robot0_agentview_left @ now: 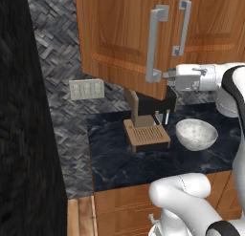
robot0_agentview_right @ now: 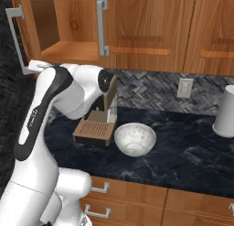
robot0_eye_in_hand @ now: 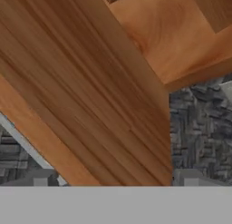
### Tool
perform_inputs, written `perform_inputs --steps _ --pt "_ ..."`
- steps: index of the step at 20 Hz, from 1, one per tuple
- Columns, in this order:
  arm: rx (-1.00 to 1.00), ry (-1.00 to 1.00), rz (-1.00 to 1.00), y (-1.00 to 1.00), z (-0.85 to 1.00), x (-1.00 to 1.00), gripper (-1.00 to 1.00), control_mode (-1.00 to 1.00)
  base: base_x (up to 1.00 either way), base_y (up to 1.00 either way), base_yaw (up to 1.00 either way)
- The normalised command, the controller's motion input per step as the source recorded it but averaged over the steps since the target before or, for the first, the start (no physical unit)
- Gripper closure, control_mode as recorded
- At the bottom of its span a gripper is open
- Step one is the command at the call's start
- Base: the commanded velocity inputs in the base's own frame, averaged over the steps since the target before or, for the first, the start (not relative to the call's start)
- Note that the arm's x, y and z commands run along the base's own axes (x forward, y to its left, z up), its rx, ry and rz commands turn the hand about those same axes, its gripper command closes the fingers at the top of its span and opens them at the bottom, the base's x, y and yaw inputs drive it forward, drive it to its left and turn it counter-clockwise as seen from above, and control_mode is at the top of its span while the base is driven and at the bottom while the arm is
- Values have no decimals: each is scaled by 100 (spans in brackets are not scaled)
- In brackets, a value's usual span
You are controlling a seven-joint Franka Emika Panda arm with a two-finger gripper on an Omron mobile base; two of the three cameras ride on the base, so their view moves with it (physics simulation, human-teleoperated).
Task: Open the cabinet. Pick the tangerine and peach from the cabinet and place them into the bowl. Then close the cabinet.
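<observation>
A dark marbled countertop [robot0_agentview_right: 192, 152] under a grey woven-tile wall carries the speckled bowl [robot0_agentview_right: 135, 138], which sits just beside a brown coffee machine [robot0_agentview_right: 97, 125]. Above them the cabinet [robot0_agentview_right: 137, 28] has its left door [robot0_agentview_left: 119, 39] swung open, baring a wooden shelf [robot0_agentview_right: 73, 51]. The tool [robot0_agentview_left: 167, 75] is at that door's lower edge beside the silver handle [robot0_agentview_left: 155, 44], jaws spread wide and holding nothing

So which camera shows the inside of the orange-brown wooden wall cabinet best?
The right base view: the orange-brown wooden wall cabinet stands with its left door swung open, baring the shelf. The left base view shows door fronts; the hand view, a door and part of the shelf.
</observation>
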Motion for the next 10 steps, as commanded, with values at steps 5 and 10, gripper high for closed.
perform_inputs --steps 5,10 --pt "-11 -6 9 100 0 -25 -100 -100 0 0 0" --pt "-13 -11 3 100 0 -19 -100 -100 0 0 0"
